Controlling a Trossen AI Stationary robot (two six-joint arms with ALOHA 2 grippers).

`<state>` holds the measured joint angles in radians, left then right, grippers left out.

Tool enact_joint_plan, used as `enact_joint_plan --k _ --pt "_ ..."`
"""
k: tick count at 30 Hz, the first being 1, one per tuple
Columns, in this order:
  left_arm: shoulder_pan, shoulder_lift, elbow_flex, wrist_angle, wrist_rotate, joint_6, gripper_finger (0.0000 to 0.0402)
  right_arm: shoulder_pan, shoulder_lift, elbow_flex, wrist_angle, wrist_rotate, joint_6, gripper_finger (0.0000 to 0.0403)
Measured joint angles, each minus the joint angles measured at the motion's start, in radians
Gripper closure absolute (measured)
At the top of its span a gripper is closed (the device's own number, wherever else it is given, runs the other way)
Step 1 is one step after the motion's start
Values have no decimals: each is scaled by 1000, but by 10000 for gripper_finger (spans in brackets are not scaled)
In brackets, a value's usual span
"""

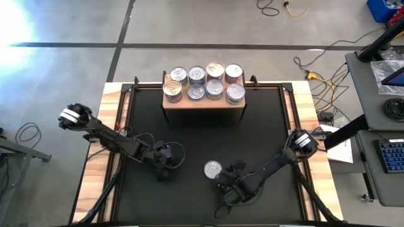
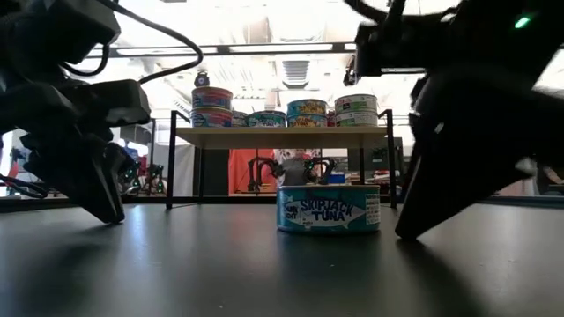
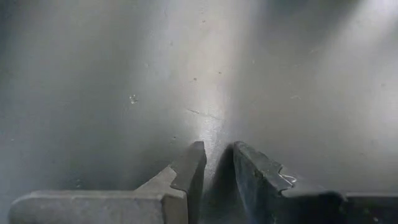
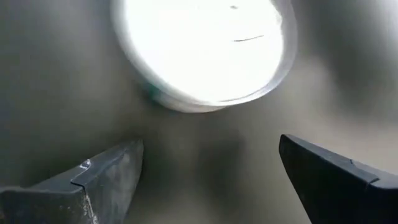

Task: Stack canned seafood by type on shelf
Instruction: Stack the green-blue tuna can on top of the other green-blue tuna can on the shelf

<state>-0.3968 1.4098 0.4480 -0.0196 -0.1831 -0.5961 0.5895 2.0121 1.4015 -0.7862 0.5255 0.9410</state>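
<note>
One tin of canned seafood (image 1: 213, 169), silver-lidded with a blue "Skipjack Tuna" label (image 2: 329, 209), stands flat on the black mat near the table's front. My right gripper (image 1: 227, 179) is open just to its near right, with the tin (image 4: 205, 50) ahead of its fingertips (image 4: 211, 162) and not between them. Several more tins stand on the light-wood shelf (image 1: 202, 103) at the far edge, some stacked two high (image 2: 211, 106). My left gripper (image 1: 165, 168) hovers low over bare mat to the left, its fingers (image 3: 219, 155) a narrow gap apart with nothing between them.
The black mat (image 1: 202, 139) covers most of the wooden table (image 1: 108, 126). The shelf stands on thin black legs (image 2: 169, 158). Off the table to the right are a desk with a keyboard (image 1: 391, 156) and cables on the floor (image 1: 322, 79).
</note>
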Motion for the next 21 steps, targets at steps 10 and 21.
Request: enact_joint_plan --k 10,21 --pt "-31 9 34 -93 -27 -23 325 -85 -17 52 -289 140 -145 39" --pt "-43 0 26 -108 -30 -45 325 94 -62 49 -274 61 119 39"
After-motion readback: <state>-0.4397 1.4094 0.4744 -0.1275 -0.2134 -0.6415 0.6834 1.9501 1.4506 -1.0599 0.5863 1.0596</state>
